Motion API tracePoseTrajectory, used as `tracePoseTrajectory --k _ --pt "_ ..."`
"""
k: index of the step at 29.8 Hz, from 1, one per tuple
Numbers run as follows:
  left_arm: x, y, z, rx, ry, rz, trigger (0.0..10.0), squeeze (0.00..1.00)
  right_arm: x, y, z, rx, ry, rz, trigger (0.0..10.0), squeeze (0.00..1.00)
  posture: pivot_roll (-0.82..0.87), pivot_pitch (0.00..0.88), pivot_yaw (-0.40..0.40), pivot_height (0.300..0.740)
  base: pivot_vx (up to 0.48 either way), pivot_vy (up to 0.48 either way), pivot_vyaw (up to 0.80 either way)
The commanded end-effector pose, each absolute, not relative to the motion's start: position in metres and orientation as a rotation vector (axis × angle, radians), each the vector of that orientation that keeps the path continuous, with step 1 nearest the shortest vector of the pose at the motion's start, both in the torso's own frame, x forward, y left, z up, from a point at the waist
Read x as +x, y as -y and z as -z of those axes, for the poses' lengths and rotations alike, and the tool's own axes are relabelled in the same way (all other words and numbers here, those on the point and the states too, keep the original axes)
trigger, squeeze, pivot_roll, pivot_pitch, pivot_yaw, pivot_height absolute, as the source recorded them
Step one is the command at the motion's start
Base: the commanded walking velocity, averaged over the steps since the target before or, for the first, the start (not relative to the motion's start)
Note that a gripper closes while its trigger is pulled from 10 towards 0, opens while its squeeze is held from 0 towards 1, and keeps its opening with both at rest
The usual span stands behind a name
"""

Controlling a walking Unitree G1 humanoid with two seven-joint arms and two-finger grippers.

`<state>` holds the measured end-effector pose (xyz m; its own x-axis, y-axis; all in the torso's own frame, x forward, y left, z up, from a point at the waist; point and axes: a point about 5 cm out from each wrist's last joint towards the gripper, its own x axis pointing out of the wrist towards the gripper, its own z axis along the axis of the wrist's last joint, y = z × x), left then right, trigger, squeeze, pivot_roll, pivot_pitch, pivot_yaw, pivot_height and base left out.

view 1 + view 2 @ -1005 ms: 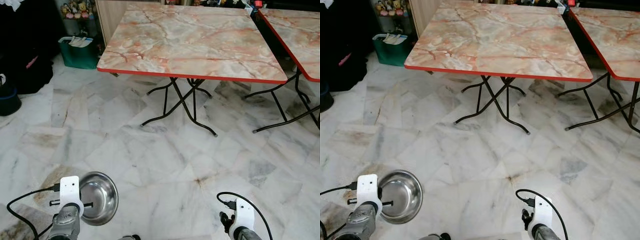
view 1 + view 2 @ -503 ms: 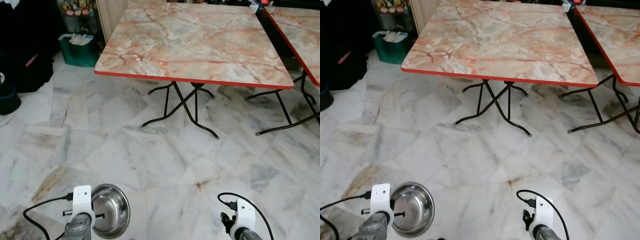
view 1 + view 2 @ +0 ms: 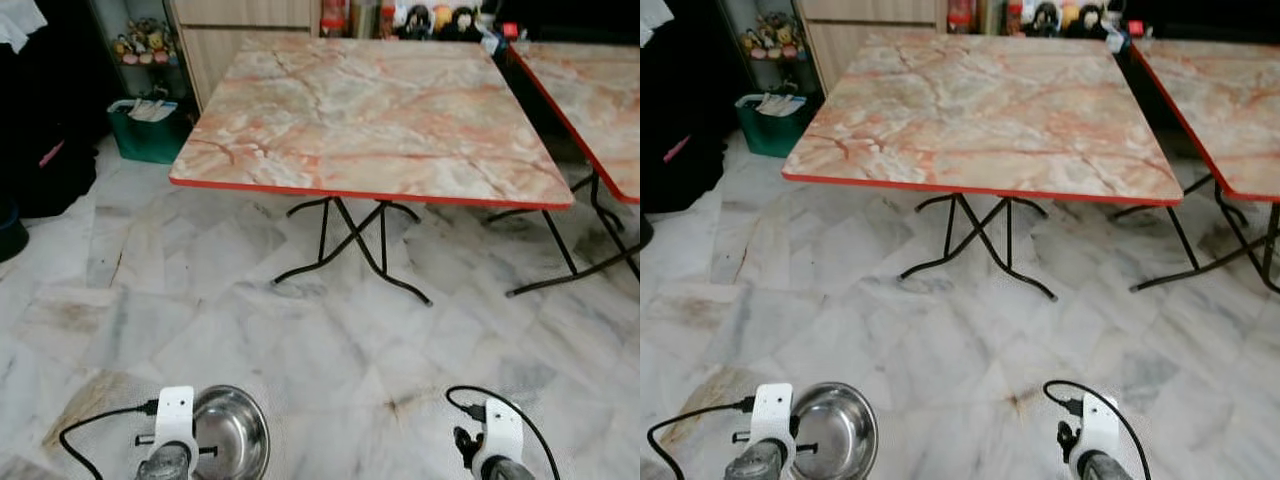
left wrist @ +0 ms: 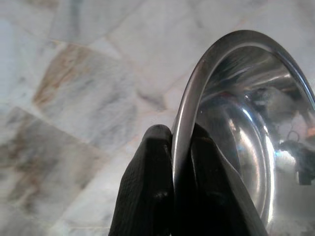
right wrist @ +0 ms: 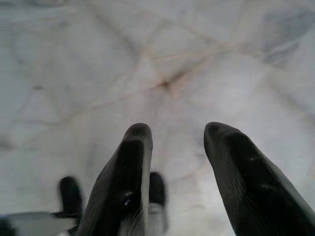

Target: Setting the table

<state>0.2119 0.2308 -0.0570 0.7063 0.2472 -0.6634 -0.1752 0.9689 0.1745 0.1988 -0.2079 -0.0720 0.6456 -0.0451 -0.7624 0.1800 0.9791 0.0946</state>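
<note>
Our left gripper (image 4: 173, 162) pinches the steel bowl's (image 3: 232, 445) rim, the marble-topped folding table (image 3: 370, 120) well ahead; our right gripper (image 5: 177, 162) hangs parted, empty.

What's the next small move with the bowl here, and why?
Probably keep walking forward toward the table, holding the bowl steady. The left end effector is shut on the bowl's rim, one finger on each side, so the grip looks settled. The table stands well ahead across open floor, out of reach. The right end effector is open and holds nothing.
</note>
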Motion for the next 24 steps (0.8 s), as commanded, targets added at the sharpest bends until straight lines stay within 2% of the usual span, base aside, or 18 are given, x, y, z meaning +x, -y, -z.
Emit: tracePoseTrajectory --k 1,18,24 --pt "0.1952 -0.2242 0.0694 0.115 -0.836 -0.199 10.0 0.0 0.1917 0.2185 0.0737 0.152 -0.878 0.158 10.0 0.0 0.02 0.107 -0.009 0.74 0.349 0.0 0.0" --pt "0.1924 -0.2264 0.0705 0.114 -0.846 -0.191 10.0 0.0 0.1909 0.2169 0.0745 0.159 -0.882 0.16 10.0 0.0 0.03 0.087 -0.009 0.74 0.346 0.0 -0.09" --pt "0.2017 -0.2307 0.0643 -0.093 -0.781 -0.297 10.0 0.0 0.1919 0.2165 0.0742 0.158 -0.881 0.158 10.0 0.0 0.06 0.087 -0.011 0.74 0.042 0.0 0.0"
